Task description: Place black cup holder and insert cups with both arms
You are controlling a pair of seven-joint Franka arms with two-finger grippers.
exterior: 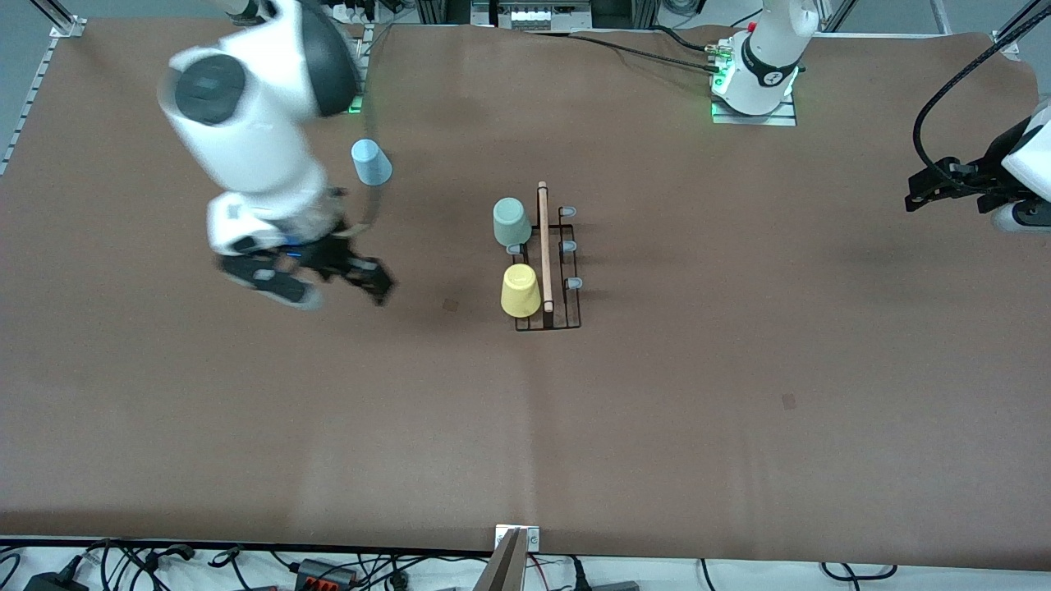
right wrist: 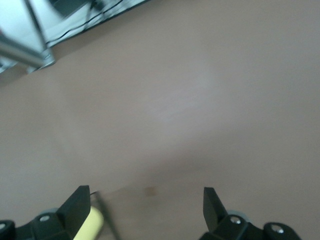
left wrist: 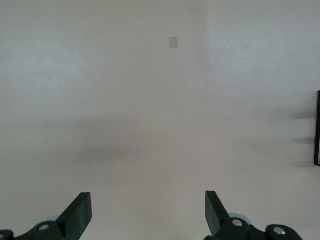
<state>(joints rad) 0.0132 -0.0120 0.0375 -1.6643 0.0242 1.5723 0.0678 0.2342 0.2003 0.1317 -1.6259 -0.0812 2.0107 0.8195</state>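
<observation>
The black cup holder [exterior: 548,271] stands mid-table with its wooden rod handle [exterior: 543,246] on top. A mint green cup [exterior: 511,222] and a yellow cup [exterior: 520,290] sit mouth-down on pegs on its side toward the right arm's end. A light blue cup [exterior: 371,162] stands mouth-down on the table, farther from the front camera. My right gripper [exterior: 345,277] is open and empty over bare table on the right arm's side of the holder, nearer the front camera than the blue cup; its wrist view [right wrist: 146,195] catches the yellow cup [right wrist: 92,223]. My left gripper [exterior: 921,195] [left wrist: 148,200] is open and empty, waiting at the left arm's end.
Three capped pegs [exterior: 568,246] on the holder's side toward the left arm's end carry no cup. The brown mat [exterior: 657,410] covers the table. A metal post [exterior: 509,558] stands at the near edge, with cables along it. A small dark mark [exterior: 450,304] lies near the holder.
</observation>
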